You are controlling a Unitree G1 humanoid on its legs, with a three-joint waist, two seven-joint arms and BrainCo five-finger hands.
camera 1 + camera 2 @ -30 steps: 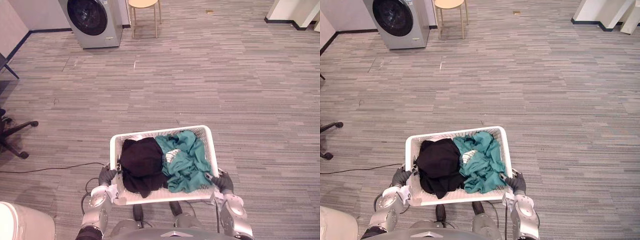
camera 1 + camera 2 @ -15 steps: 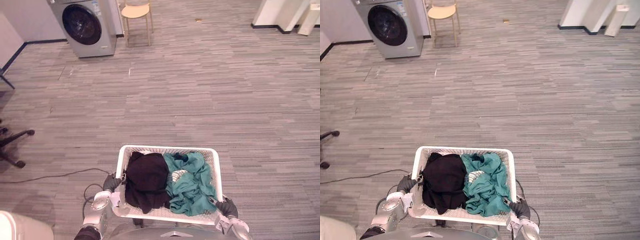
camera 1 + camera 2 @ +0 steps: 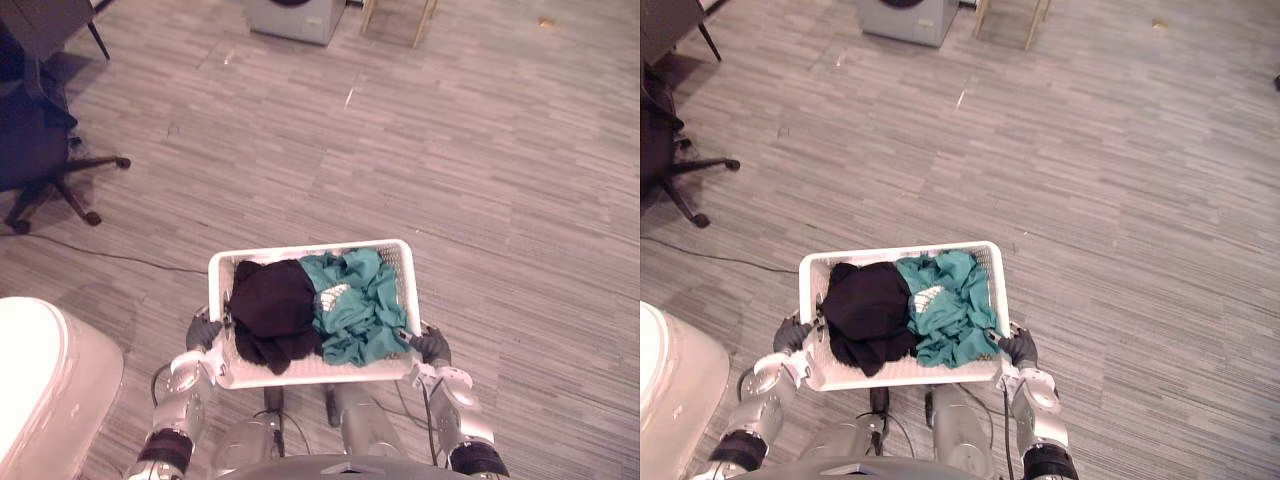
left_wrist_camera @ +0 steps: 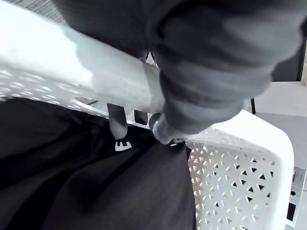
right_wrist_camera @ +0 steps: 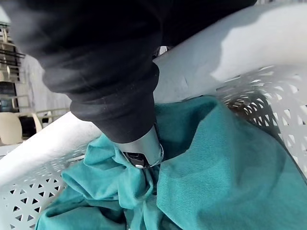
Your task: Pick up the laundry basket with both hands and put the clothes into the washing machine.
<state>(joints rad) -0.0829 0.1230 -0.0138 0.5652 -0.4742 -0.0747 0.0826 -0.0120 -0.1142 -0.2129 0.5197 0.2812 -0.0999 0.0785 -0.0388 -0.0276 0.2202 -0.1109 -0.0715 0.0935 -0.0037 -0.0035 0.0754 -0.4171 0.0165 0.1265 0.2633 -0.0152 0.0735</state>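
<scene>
Low in front of the robot, over grey plank-patterned flooring (image 3: 520, 200), the white perforated laundry basket (image 3: 310, 249) is held clear of the floor between both hands, roughly level; the left hand (image 3: 203, 331) is clamped on the basket's left end and the right hand (image 3: 432, 347) on its right end.

Left wrist view: the dark ribbed cover lies over the white rim, and the fingers (image 4: 117, 123) hook down across it into the basket, one dark tip touching the black cloth; grip closed on the rim.

Right wrist view: the cover again sits on the rim, and a silver finger (image 5: 142, 149) curls over it and presses into the teal cloth; grip likewise closed on the rim.

Contents: a black garment (image 3: 270, 305) is bunched in the left half, part of it draped towards the near wall; a teal garment (image 3: 356, 305) is crumpled in the right half, the two touching along the middle; a small pale patch shows where they meet, what it is I cannot tell.

Surroundings: the silver-grey washing machine (image 3: 295, 17) stands well beyond the basket, at the far edge of the head views, its lower part alone visible; a dark office chair (image 3: 35, 140) on a caster base stands far off to the left; a white rounded object (image 3: 40, 380), unidentified, sits close by the robot's left arm.
</scene>
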